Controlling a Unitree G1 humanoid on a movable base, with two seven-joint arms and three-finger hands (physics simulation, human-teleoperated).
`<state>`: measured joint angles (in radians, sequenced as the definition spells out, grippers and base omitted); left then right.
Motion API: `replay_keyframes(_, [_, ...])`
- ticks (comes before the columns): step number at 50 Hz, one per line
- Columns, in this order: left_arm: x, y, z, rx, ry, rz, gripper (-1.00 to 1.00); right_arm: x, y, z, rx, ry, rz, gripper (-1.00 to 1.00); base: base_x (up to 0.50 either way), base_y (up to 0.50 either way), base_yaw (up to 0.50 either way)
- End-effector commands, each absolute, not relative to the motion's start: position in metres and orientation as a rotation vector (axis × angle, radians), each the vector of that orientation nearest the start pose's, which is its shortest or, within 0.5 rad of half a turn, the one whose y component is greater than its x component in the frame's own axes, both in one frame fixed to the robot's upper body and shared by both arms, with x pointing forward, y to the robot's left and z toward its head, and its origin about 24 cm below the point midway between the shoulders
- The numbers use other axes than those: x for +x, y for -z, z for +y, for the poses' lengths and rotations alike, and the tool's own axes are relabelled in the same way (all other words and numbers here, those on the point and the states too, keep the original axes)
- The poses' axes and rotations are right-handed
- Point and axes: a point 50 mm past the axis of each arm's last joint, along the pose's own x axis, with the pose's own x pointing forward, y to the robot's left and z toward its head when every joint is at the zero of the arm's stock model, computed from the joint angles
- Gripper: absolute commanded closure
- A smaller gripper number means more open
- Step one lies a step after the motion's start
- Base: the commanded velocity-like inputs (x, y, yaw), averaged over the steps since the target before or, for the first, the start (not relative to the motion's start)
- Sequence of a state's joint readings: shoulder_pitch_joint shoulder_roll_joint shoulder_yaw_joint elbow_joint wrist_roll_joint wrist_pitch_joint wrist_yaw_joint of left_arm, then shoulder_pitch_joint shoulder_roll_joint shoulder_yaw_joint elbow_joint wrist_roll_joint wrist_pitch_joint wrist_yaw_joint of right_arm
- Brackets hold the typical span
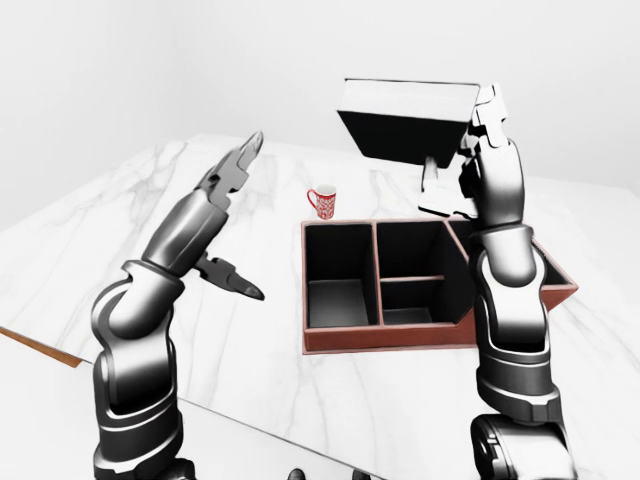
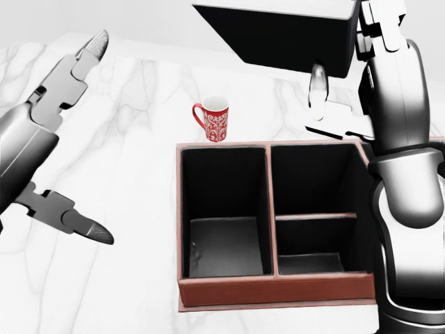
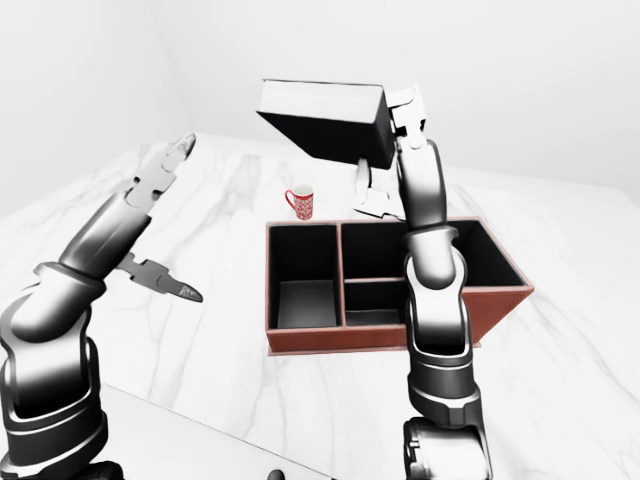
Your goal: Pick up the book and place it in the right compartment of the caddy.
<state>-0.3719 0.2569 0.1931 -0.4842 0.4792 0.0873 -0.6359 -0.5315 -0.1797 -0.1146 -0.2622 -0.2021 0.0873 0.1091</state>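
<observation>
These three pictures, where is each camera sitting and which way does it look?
Head view: on the robot's head, looking steeply down at the caddy, the red mug and the book; the left hand and right hand show.
Left-eye view: on the head, looking out over the marble table; both whole arms show.
Right-eye view: beside it, facing the same way; the caddy's right compartment shows best here.
Shared: the two eye views show nearly the same picture, with the right hand holding the book above the caddy and the left hand open.
</observation>
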Motion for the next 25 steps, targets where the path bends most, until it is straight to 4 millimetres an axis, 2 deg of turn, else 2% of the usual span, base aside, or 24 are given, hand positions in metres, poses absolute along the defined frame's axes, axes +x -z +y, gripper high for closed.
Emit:
replay_keyframes(1, [0.259,-0.227,0.193,0.691,0.229,-0.551,-1.00,0.290,-0.242,-0.181,-0.296,0.040,-0.692,1.00,0.00,0.00,0.00])
replay_keyframes(3, [0.259,-0.228,0.196,0.674,0.218,-0.560,-1.00,0.287,-0.248,-0.184,-0.299,0.044,-0.717,1.00,0.00,0.00,0.00])
replay_keyframes(4, [0.259,-0.227,0.198,0.656,0.211,-0.560,-1.00,0.289,-0.236,-0.188,-0.293,0.058,-0.667,1.00,0.00,0.00,0.00])
replay_keyframes(5, [0.259,-0.226,0.199,0.643,0.207,-0.558,-1.00,0.287,-0.241,-0.189,-0.297,0.059,-0.690,1.00,0.00,0.00,0.00])
replay_keyframes(6, [0.260,-0.223,0.200,0.629,0.204,-0.549,-1.00,0.285,-0.244,-0.191,-0.298,0.063,-0.699,1.00,0.00,0.00,0.00])
replay_keyframes(7, [0.262,-0.220,0.202,0.597,0.194,-0.539,-1.00,0.286,-0.236,-0.194,-0.295,0.073,-0.668,1.00,0.00,0.00,0.00])
replay_keyframes(9, [0.261,-0.215,0.204,0.572,0.189,-0.528,-1.00,0.282,-0.243,-0.198,-0.304,0.079,-0.697,1.00,0.00,0.00,0.00])
replay_keyframes(12, [0.263,-0.206,0.208,0.536,0.180,-0.495,-1.00,0.279,-0.242,-0.204,-0.309,0.093,-0.695,1.00,0.00,0.00,0.00])
replay_keyframes(18, [0.260,-0.210,0.207,0.527,0.177,-0.521,-1.00,0.273,-0.236,-0.217,-0.308,0.119,-0.670,1.00,0.00,0.00,0.00])
replay_keyframes(21, [0.260,-0.204,0.208,0.510,0.174,-0.499,-1.00,0.268,-0.234,-0.224,-0.317,0.132,-0.663,1.00,0.00,0.00,0.00])
replay_keyframes(25, [0.260,-0.206,0.208,0.513,0.174,-0.506,-1.00,0.263,-0.231,-0.234,-0.325,0.156,-0.646,1.00,0.00,0.00,0.00])
